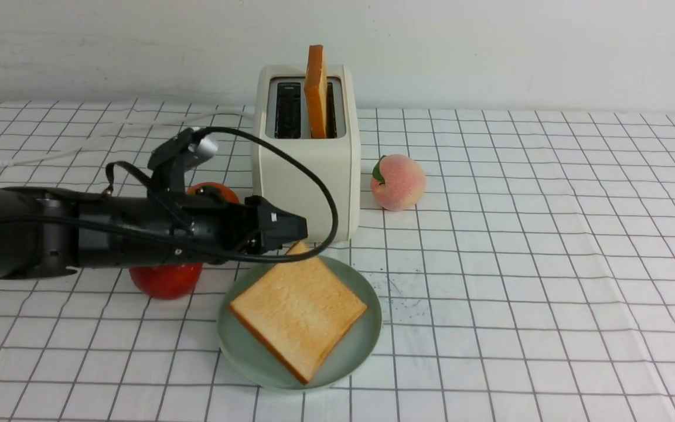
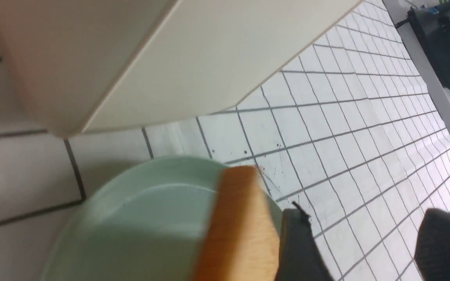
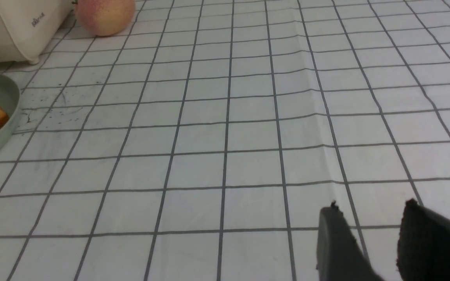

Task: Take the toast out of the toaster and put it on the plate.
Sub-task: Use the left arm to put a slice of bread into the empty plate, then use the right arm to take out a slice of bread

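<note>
One slice of toast, the tilted slice [image 1: 299, 310], rests on the plate [image 1: 374, 333], which sits on the counter [image 1: 548, 264] at the toaster's [image 1: 305, 176] 6 o'clock, taking 12 as straight away from the robot. The upright slice [image 1: 315, 88] stands in the right-hand slot with its top half clear of the toaster.

The left end effector [image 2: 361, 222] hangs low over the plate's 11 o'clock rim, just in front of the toaster's base. Its fingers are spread with only checked cloth between them. The tilted slice's corner lies beside one finger, outside the gap.

From there the upright slice is toward 12 o'clock and well above. Its thin edge runs along the 12–6 line and its broad faces look to 9 and 3, so a pinch would probably have to close across 9–3 from above.

The right end effector [image 3: 371, 205] is partly spread and empty. It hovers over bare counter toward the toaster's 4 o'clock, nearer the robot than the peach [image 1: 397, 183], and is out of the front view. The left arm looks the nearer one.
</note>
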{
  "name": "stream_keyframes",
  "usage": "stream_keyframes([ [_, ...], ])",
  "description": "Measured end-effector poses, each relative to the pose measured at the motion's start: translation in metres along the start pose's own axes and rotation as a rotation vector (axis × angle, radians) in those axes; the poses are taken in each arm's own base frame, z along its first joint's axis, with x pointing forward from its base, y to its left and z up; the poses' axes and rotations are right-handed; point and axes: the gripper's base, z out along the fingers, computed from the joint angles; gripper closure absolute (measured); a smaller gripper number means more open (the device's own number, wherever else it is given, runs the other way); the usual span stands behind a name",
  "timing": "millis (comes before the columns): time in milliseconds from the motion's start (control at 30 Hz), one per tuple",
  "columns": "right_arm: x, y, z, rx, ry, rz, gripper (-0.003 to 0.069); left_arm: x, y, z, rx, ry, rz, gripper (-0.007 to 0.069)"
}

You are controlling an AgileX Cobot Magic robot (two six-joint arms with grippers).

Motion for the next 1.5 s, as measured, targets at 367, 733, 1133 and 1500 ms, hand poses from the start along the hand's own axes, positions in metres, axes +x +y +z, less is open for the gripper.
stream_keyframes([
  [367, 0.000, 0.000, 0.000, 0.000, 0.000, 0.000, 0.0419, -0.030, -0.053, -0.063, -0.008, -0.156, 0.257, 0.0484],
  [733, 0.000, 0.000, 0.000, 0.000, 0.000, 0.000, 0.0419, -0.022, -0.124, -0.177, -0.068, -0.356, 0.422, 0.0638],
  [1133, 0.000, 0.000, 0.000, 0.000, 0.000, 0.000, 0.0419, 0.090, -0.097, -0.248, -0.293, -0.724, 0.377, 0.0638],
  [1500, 0.000, -0.001, 0.000, 0.014, -0.002, -0.033, 0.0419, 0.142, -0.065, -0.246, -0.347, -0.800, 0.350, 0.0638],
])
